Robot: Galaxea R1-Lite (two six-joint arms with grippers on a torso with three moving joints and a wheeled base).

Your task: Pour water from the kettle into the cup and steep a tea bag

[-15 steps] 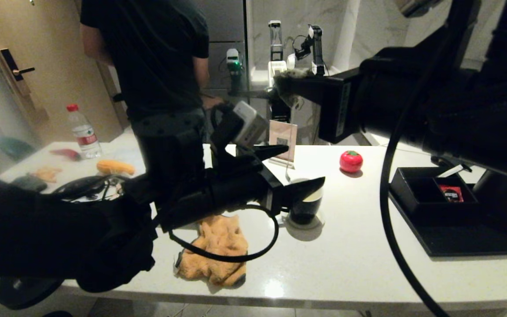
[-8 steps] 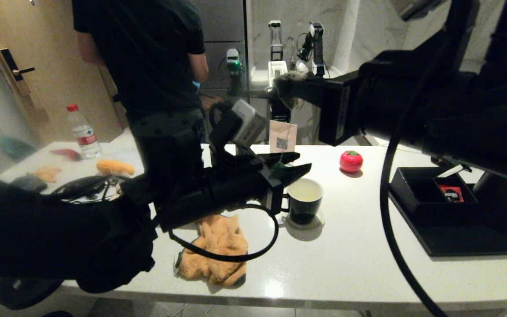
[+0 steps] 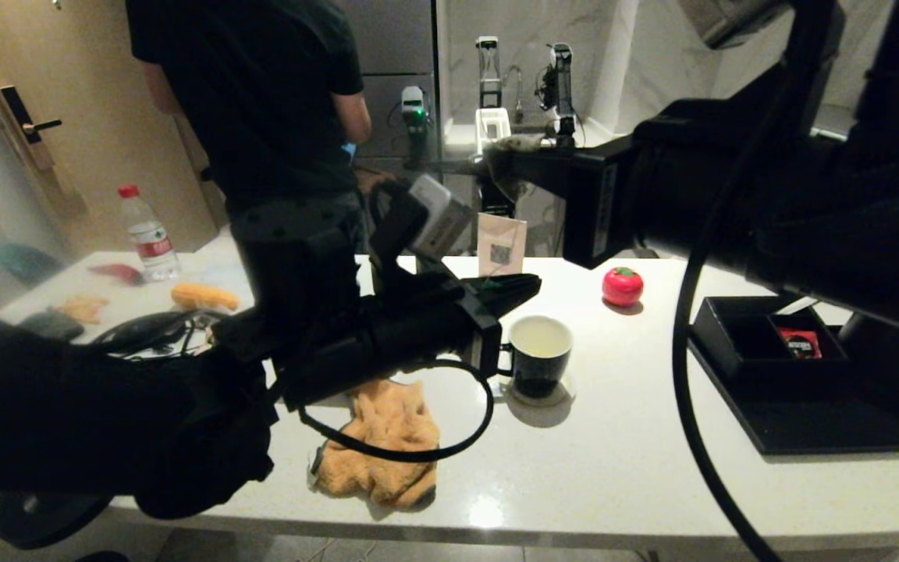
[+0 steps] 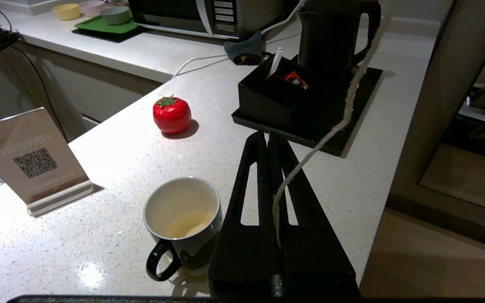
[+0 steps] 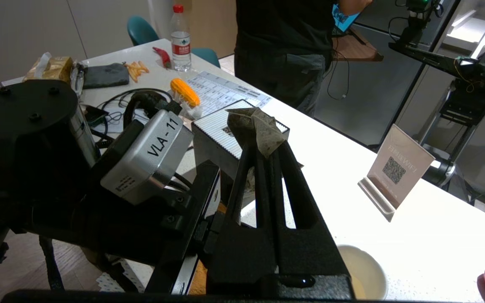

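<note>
Head view first: the left gripper (image 3: 524, 287) hangs just beside and above the cup (image 3: 541, 355), fingers pressed together. The cup sits on the white counter (image 3: 621, 460), pale water (image 3: 541, 337) inside. High up, the right gripper (image 3: 496, 160) reaches across, clamped on the tea bag (image 3: 513, 146), well above the cup. A red tomato (image 3: 622, 286) sits beyond the cup, an orange cloth (image 3: 383, 441) nearer the counter's edge.

Left wrist view: fingers (image 4: 259, 168) fully closed, pinching the thin white string (image 4: 331, 126) that runs up between them. The cup (image 4: 183, 227) is right by the fingers, a little water (image 4: 187, 222) in the bottom. Farther off, the kettle (image 4: 331, 38) stands on a black tray (image 4: 352, 113).

Right wrist view: jaws squeezed tight on the crumpled tea bag (image 5: 256, 128) at their tips. The cup's rim (image 5: 362, 273) shows below.
</note>
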